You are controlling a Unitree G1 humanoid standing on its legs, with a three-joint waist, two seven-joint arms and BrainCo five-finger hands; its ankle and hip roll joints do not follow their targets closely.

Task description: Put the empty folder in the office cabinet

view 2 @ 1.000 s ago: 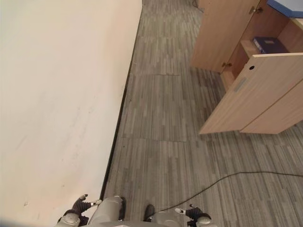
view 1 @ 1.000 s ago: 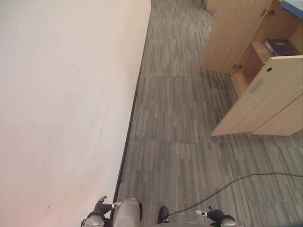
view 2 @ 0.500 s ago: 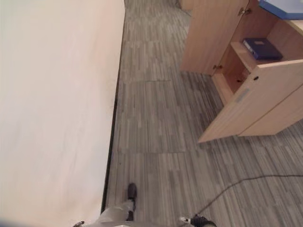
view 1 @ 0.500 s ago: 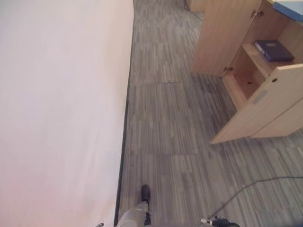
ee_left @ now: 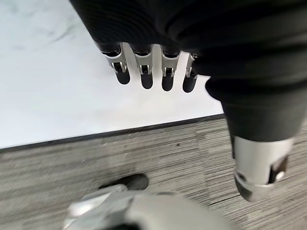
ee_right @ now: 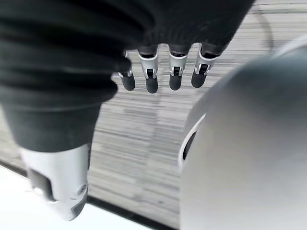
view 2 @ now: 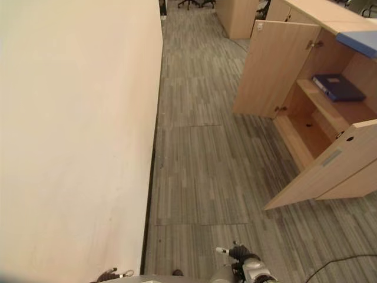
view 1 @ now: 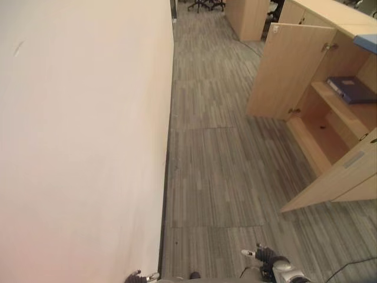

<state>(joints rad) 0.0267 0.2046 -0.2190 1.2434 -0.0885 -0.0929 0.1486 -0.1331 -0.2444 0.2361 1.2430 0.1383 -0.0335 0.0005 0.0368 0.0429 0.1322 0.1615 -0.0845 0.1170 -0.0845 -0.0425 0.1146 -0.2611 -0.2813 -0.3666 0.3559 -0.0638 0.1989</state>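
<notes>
A grey striped carpet floor [view 1: 224,153] runs down an office aisle, with a plain pale wall [view 1: 76,130] taking up the whole left side and a dark skirting line where wall meets floor. At the bottom edge hangs the left hand [ee_left: 153,72], fingers hanging straight and relaxed in its wrist view, holding nothing, close beside the wall. A little to the right of it the right hand [ee_right: 163,72] hangs low over the carpet, its fingers likewise loose and empty.

Further right and ahead stands the office cabinet [view 2: 330,127], light wood, with both doors swung open: the far door [view 2: 271,68] stands out across the aisle and the near door [view 2: 330,171] juts toward the robot. On the cabinet's upper shelf lies a dark blue folder [view 2: 339,87], flat, near the shelf's front edge (whether this is the empty folder meant by the task I cannot tell). The lower compartment [view 2: 306,130] looks bare. A blue panel [view 2: 359,42] rests on the cabinet top above.

Neither hand carries a folder, so the job seems either finished or not yet begun. If the robot must approach the cabinet, it should turn right and steer between the two open doors, keeping its arm clear of the near door's edge.
</notes>
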